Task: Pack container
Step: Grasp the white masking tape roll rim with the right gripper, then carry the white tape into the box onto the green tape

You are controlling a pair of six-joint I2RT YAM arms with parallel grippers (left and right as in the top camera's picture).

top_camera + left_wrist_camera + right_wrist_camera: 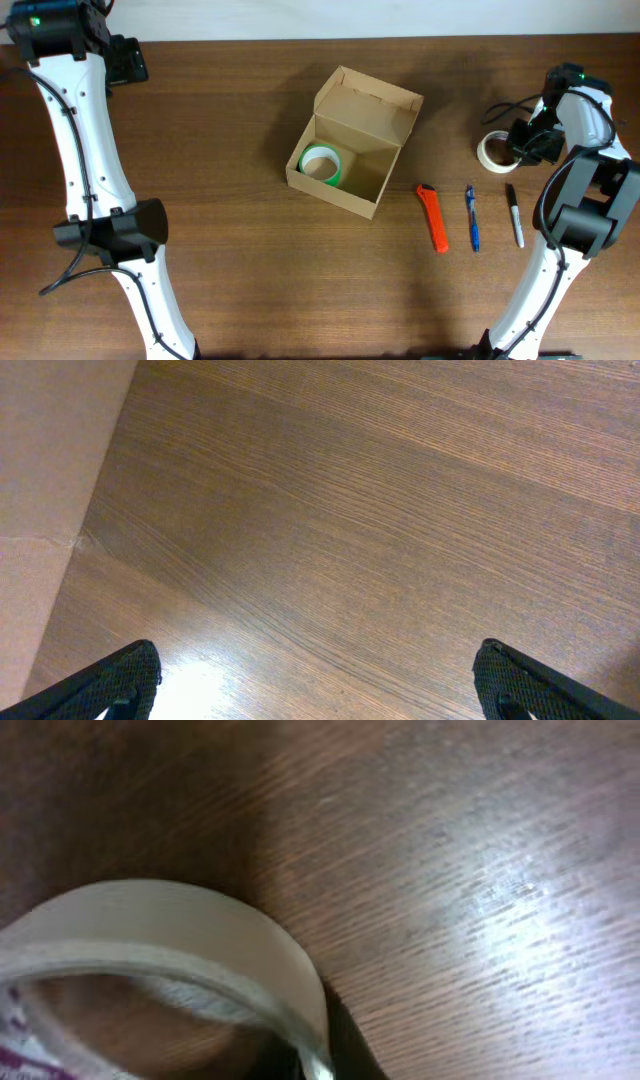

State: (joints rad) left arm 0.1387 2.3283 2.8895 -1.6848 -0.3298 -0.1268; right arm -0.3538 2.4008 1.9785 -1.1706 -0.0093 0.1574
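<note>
Open cardboard box (pixel 368 168) at the middle of the desk (pixel 230 120), a green tape roll (pixel 322 150) inside. Left fingers (pixel 110 685) hang spread apart at 10 o'clock. Right fingers (pixel 525 145) sit at a white tape roll (pixel 484 155) at 2 o'clock; they are closed on its rim. A shallow pinch could let the roll slip and wheel away.

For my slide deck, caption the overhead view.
Open cardboard box holds green tape roll; right fingers at white tape roll.
</note>
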